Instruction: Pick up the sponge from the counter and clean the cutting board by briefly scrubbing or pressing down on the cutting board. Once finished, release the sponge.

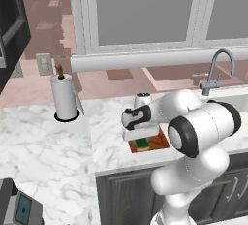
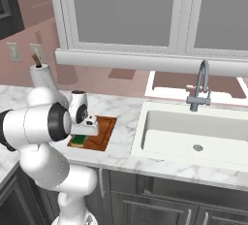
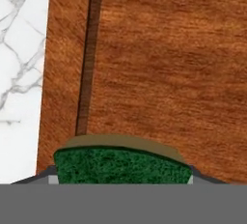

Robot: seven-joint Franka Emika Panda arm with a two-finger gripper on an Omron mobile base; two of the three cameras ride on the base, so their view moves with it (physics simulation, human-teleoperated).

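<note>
One job now: my claw (image 3: pixel 123 182) pinches the sponge (image 3: pixel 123 166) over the cutting board (image 3: pixel 164 73); press flat, short strokes, inside the groove (image 3: pixel 89 54).

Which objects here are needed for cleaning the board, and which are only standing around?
Needed: sponge, held by the gripper over the cutting board; cutting board.

Standing around: paper towel holder, faucet, sink, wall outlet.
</note>
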